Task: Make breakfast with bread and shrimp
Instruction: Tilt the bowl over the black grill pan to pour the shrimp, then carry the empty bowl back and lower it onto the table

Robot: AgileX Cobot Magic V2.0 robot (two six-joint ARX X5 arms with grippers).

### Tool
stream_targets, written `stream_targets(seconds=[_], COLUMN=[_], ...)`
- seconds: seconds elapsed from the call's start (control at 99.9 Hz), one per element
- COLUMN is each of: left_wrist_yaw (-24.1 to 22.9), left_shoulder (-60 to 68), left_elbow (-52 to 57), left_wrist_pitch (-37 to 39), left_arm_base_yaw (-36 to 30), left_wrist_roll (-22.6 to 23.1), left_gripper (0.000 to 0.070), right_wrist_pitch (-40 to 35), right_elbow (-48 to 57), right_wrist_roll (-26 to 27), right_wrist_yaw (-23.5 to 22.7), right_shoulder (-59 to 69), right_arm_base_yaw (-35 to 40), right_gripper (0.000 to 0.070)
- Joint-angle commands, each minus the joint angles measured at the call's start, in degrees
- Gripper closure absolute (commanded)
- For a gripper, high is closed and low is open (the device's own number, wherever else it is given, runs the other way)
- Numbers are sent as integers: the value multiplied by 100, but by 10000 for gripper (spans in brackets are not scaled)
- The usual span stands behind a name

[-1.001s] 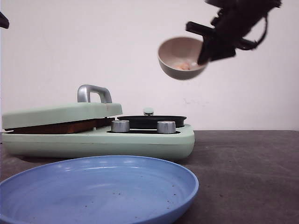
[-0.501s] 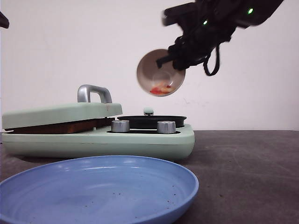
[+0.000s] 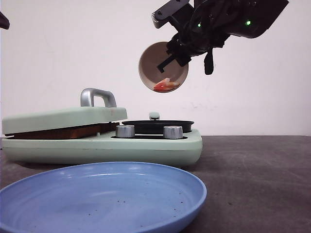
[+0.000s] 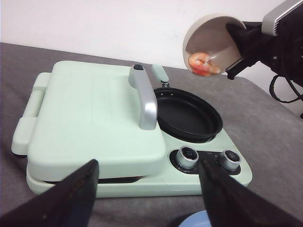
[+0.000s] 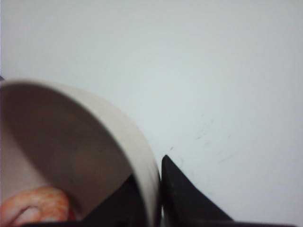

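Nearest you, a round blue plastic plate sits on the table. Behind it, brown bread lies under the closed lid of the pale green breakfast maker. The left tool stands wide apart, holding nothing. Above the black round pan, the right tool clamps a tipped beige bowl containing pink shrimp.

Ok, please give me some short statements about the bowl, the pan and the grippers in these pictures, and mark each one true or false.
1. The right gripper holds the bowl by its rim. True.
2. The bowl is upright and level. False: it is tipped strongly, its opening turned sideways.
3. Shrimp lie inside the bowl. True.
4. The black pan already has shrimp in it. False: it looks empty.
5. The left gripper is shut on the silver handle. False: it is open and apart from it.
6. The blue plate carries no food. True.
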Motion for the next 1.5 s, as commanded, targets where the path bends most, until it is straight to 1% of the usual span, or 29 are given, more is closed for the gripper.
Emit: stream_targets(seconds=[0.0,0.07,0.21,0.41,0.621,0.731,0.851,0.951,1.061,1.161,1.271,1.341,1.381,1.492], left_wrist_yaw=[-28,-28,-28,-28,-28,-28,-31,-31,-28,-31,-31,-31,-31,-31], left_shoulder=[0,0,0,0,0,0,0,0,0,0,0,0,0,0], left_elbow=[39,39,39,39,39,39,39,39,39,39,39,39,39,39], left_wrist_pitch=[70,72,50,107,107,107,101,101,83,13,-83,-157,-190,-275], left_arm_base_yaw=[-17,-17,-17,-20,-22,-22,-22,-22,-22,-22,-22,-22,-22,-22], left_wrist_roll=[114,125,291,308,398,393,393,393,391,396,402,415,413,411], left_gripper=[336,336,339,340,341,342,342,342,342,341,341,341,341,341], right_wrist_pitch=[190,365,807,855,785,752,723,511,20,-769,-1751,-2378,-2758,-3823], right_elbow=[116,116,116,116,116,116,116,116,118,120,120,127,127,142], right_wrist_roll=[-310,-396,-706,-706,-466,-216,186,518,973,1692,2643,3211,3515,4439], right_wrist_yaw=[28,-7,-118,-164,-166,-122,243,511,861,1058,1045,935,772,101], right_shoulder=[79,79,79,79,79,79,79,70,-7,-208,-551,-815,-1005,-1556], right_arm_base_yaw=[46,46,46,74,79,77,74,74,70,37,-63,-177,-264,-584], right_gripper=[697,698,698,697,698,697,697,697,697,697,697,697,697,697])
